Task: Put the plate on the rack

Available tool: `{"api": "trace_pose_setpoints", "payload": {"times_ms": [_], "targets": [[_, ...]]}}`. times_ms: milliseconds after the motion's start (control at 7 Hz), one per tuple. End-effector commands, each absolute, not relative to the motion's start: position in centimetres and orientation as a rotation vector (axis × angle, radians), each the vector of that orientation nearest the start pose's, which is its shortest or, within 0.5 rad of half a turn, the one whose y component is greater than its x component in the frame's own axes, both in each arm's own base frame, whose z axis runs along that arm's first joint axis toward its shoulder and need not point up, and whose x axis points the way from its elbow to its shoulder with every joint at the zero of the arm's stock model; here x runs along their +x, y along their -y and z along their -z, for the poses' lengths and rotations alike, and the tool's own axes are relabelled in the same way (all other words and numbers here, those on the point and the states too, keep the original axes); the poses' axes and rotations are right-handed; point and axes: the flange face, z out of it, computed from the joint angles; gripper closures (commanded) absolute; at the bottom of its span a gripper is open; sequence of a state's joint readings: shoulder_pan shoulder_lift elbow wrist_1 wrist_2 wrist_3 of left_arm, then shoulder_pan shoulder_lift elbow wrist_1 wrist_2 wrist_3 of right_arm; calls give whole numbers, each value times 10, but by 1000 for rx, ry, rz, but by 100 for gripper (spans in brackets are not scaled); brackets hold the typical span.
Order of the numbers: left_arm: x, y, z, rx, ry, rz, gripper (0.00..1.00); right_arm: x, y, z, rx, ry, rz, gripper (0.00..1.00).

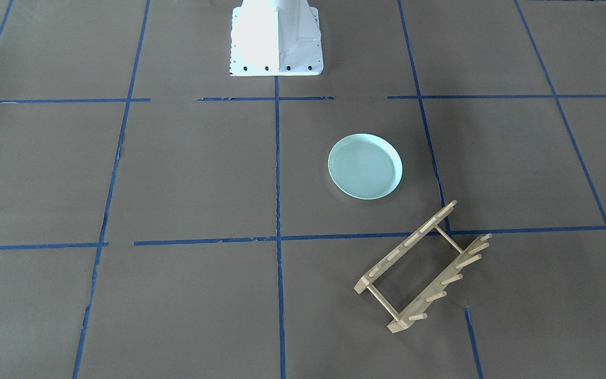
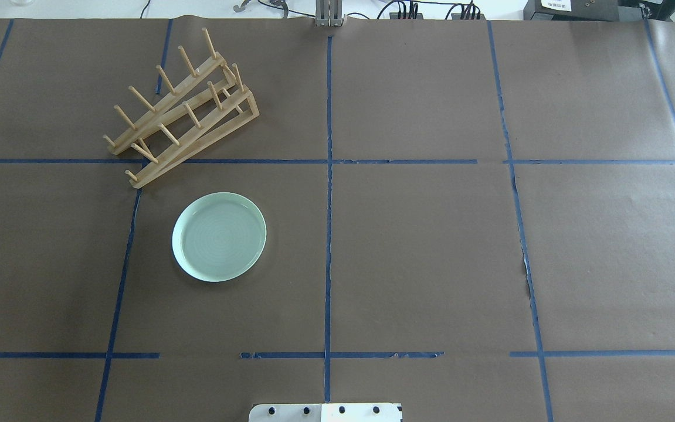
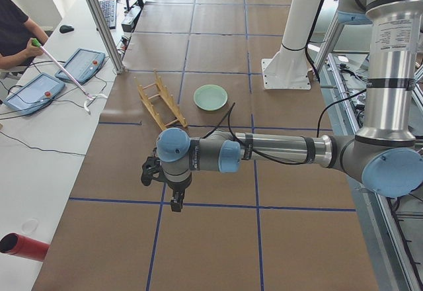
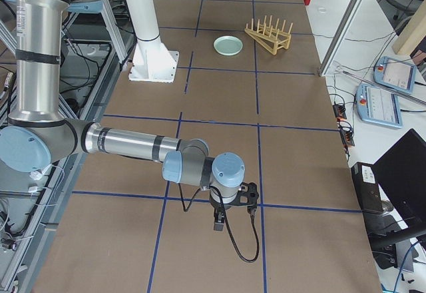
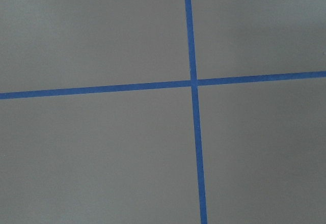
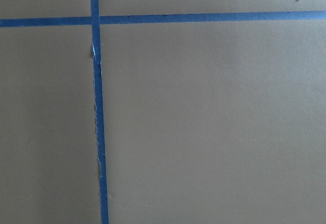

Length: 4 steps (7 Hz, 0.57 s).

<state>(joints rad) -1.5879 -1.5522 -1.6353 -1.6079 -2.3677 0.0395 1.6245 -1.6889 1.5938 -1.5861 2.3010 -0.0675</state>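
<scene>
Plate [image 2: 219, 237] sits flat and rim up on the brown-papered table [image 2: 419, 246], in the robot's left half, with nothing touching it. Just on its far side we see the wooden dish rack [image 2: 164, 105], set slantwise with its near end over a blue tape line [image 2: 402, 161], close to the plate but apart. The left gripper [image 3: 176, 205] hangs over the table's left end and the right gripper [image 4: 217, 225] over its right end, both well apart from the plate. We cannot tell whether either claw is released or clenched.
</scene>
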Motion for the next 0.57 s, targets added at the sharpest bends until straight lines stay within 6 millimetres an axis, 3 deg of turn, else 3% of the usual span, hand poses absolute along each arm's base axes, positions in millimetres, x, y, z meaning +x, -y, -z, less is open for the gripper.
{"api": "trace_pose_setpoints", "payload": {"times_ms": [0,143,286,429], "targets": [[-12,501,-563,136,-882,12,0,90,427,-707,-61,734,-27,0],[54,504,-515,85,-935,102,0,90,428,-706,-60,734,-27,0],[120,524,-457,8,-987,199,0,90,427,-707,-61,734,-27,0],[197,537,-409,-71,-998,252,0,90,427,-707,-61,734,-27,0]]}}
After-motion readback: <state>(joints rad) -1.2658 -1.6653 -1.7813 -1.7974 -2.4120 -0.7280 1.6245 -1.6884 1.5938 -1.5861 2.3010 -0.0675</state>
